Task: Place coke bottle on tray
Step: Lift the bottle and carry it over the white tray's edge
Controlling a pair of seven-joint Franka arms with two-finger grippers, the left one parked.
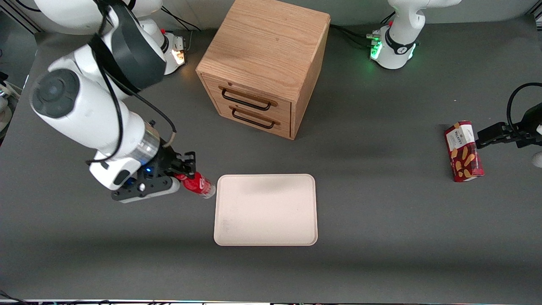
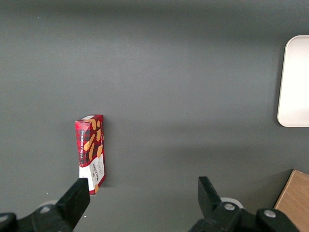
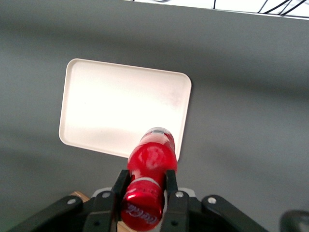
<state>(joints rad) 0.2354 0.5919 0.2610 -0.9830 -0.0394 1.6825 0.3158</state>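
My right gripper [image 1: 183,173] is shut on the coke bottle [image 1: 198,184], a very small bottle with a red cap and red label. It holds the bottle tilted, above the table, just beside the tray's [image 1: 265,209] edge toward the working arm's end. In the right wrist view the bottle [image 3: 149,166] sits between the two black fingers [image 3: 120,186], its base pointing toward a corner of the pale cream tray [image 3: 116,106]. The tray is bare.
A wooden cabinet [image 1: 264,63] with two drawers stands farther from the front camera than the tray. A red biscuit box [image 1: 463,151] lies toward the parked arm's end of the table and also shows in the left wrist view [image 2: 91,151].
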